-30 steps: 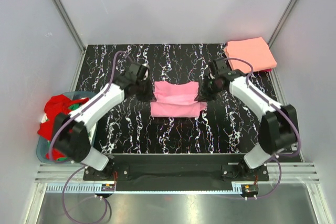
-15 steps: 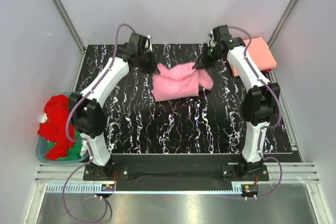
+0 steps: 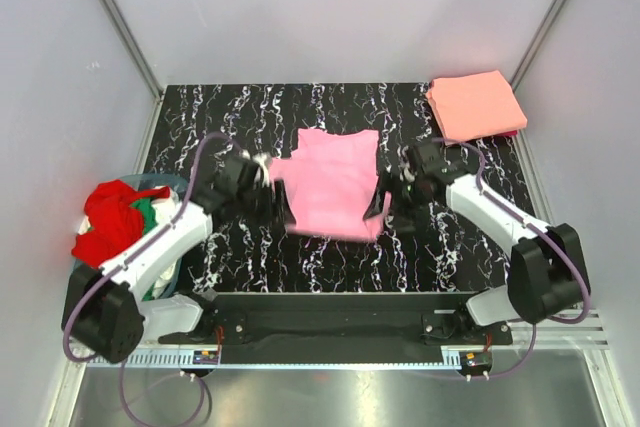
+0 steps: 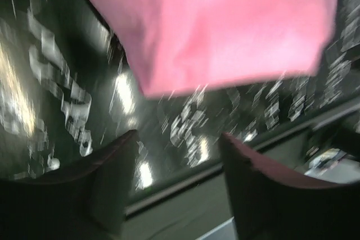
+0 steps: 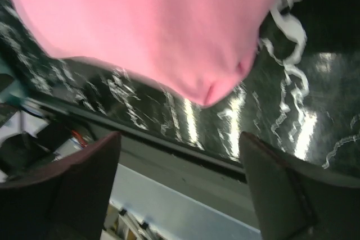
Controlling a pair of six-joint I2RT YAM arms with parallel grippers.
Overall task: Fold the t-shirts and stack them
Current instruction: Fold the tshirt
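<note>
Seen from above, a pink shirt lies partly folded in the middle of a black, white-veined worktop. An orange shirt sits folded at the far right corner. At the left edge, a basket holds a crumpled red shirt and a green shirt.

The left claw is just beside the pink shirt's near left corner. The right claw is just beside its near right corner.

Both wrist cameras show what the overhead camera cannot: each claw is spread wide and holds nothing. In the left wrist view, which is blurred, the left claw has only bare worktop between its fingers, and the pink shirt lies beyond their tips. The right wrist view shows the same for the right claw, with the rounded, doubled edge of the pink shirt ahead of it.

Only the overhead view shows the shirt's whole outline, the orange shirt and the basket.

The cloth looks light, limp and not fragile. It would likely sag and crease wherever it is unsupported. The best hold is probably a pinch through all the layers at two corners of one edge, one claw at each, so the fold stays square.
</note>
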